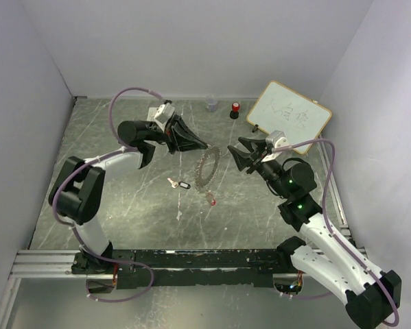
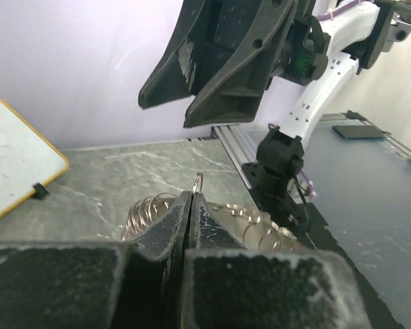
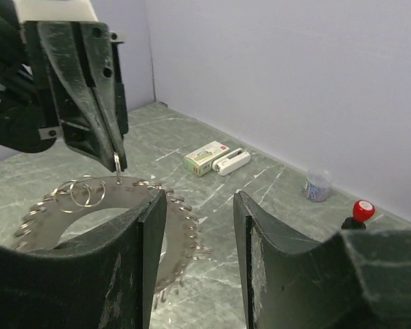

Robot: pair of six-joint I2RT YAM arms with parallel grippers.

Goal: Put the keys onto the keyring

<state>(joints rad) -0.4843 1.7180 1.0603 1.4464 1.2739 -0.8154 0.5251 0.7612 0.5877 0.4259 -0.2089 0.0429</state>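
Grey marbled table (image 1: 123, 226): at its middle the left gripper (image 1: 204, 145), clamped shut, holds the keyring (image 1: 208, 168) hanging down. The right gripper (image 1: 239, 156) hangs half-open and empty beside it. Next it likely must grasp the held ring; the keys (image 1: 180, 184) lie nearer the front edge.

Left gripper (image 1: 205, 145) closed (right gripper (image 3: 199, 195) parted)

Whiteboard (image 1: 289, 116), far right of the tabletop (image 1: 123, 205): we see dark handwritten characters, too small and blurred to read. Small box (image 3: 206, 157): we see a printed red-and-green label, not legible. We find no other text.
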